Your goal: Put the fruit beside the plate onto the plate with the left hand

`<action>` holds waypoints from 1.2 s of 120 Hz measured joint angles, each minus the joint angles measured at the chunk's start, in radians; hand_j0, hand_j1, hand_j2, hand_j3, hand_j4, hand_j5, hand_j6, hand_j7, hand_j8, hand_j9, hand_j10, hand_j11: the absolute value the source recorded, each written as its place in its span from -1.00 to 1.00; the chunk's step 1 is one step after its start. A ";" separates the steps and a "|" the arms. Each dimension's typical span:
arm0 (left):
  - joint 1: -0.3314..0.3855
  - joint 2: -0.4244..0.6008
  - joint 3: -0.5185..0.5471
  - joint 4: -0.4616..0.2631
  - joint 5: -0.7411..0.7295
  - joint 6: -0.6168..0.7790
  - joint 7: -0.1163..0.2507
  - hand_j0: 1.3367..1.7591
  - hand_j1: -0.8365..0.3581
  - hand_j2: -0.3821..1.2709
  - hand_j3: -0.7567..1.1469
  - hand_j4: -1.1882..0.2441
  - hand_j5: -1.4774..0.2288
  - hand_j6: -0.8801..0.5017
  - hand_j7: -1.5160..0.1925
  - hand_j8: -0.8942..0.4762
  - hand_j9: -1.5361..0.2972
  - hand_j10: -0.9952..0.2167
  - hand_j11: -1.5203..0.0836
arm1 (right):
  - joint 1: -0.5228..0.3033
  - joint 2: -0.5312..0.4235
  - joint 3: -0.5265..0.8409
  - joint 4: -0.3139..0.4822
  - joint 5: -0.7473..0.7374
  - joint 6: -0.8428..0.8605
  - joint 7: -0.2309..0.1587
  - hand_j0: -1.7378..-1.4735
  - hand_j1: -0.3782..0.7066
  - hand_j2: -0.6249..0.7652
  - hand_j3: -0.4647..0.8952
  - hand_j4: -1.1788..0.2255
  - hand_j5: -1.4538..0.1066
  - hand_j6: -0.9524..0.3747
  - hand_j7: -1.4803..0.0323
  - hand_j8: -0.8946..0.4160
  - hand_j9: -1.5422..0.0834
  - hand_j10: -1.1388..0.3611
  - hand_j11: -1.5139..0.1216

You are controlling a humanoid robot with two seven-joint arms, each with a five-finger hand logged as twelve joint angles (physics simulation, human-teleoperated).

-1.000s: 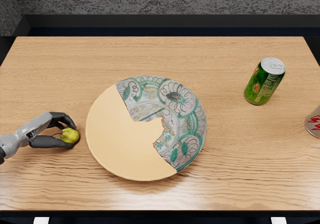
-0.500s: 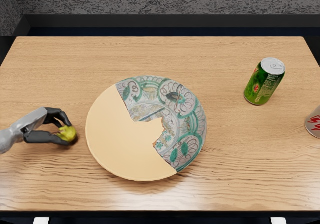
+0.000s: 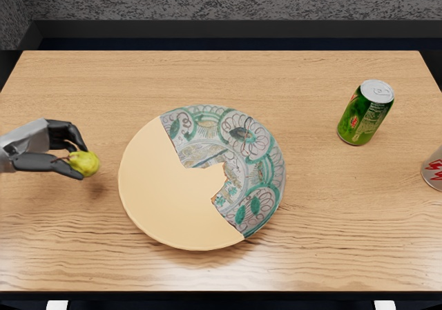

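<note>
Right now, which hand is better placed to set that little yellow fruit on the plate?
Left. The left hand has its fingers closed on the fruit, just beside the plate on its left. The right arm is not in view.

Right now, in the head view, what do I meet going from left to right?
left hand → small yellow-green fruit → round green-patterned plate → green metal can → grey object with red marks

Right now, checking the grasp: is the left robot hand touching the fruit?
Touching. The head view shows the left robot hand gripping the fruit, no gap between them.
</note>
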 joint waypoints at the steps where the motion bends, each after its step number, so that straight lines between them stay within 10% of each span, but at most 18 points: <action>1: -0.002 0.000 -0.002 0.000 -0.003 -0.008 0.000 0.52 -0.21 0.17 -0.20 -0.35 -0.39 -0.64 -0.33 -0.45 -0.35 -0.55 -0.27 | 0.000 0.000 0.000 0.000 0.000 0.000 0.000 -0.40 -0.89 -0.11 -0.32 0.64 0.82 0.40 0.92 0.33 0.86 0.49 0.81; 35: -0.112 0.004 -0.018 -0.003 -0.049 -0.275 0.000 0.52 -0.24 0.19 -0.20 -0.35 -0.39 -0.66 -0.34 -0.49 -0.34 -0.52 -0.26 | 0.000 0.000 0.000 0.000 0.000 0.000 0.000 -0.40 -0.89 -0.11 -0.32 0.64 0.82 0.40 0.92 0.33 0.86 0.49 0.81; 78: -0.194 -0.044 0.022 -0.052 -0.062 -0.325 -0.001 0.52 -0.37 -0.27 -0.20 -0.33 -0.36 -0.73 -0.31 -0.68 -0.33 -0.50 -0.25 | 0.000 0.000 0.000 0.000 0.000 0.000 0.000 -0.40 -0.89 -0.11 -0.32 0.64 0.82 0.40 0.92 0.33 0.86 0.49 0.81; 109: -0.207 -0.030 0.032 -0.076 -0.166 -0.326 -0.001 0.52 0.53 -0.45 -0.20 0.33 0.37 -0.07 0.41 -0.03 0.34 0.26 0.51 | 0.000 0.000 0.000 0.000 0.000 0.000 0.000 -0.40 -0.89 -0.11 -0.32 0.64 0.82 0.40 0.92 0.33 0.86 0.49 0.81; 144: -0.211 0.004 0.045 -0.061 -0.163 -0.326 -0.001 0.52 0.88 -0.51 -0.20 0.58 0.64 0.19 0.69 0.22 0.60 0.55 0.80 | 0.000 0.000 0.000 0.000 0.000 0.000 0.000 -0.40 -0.89 -0.11 -0.32 0.64 0.82 0.40 0.92 0.33 0.86 0.49 0.81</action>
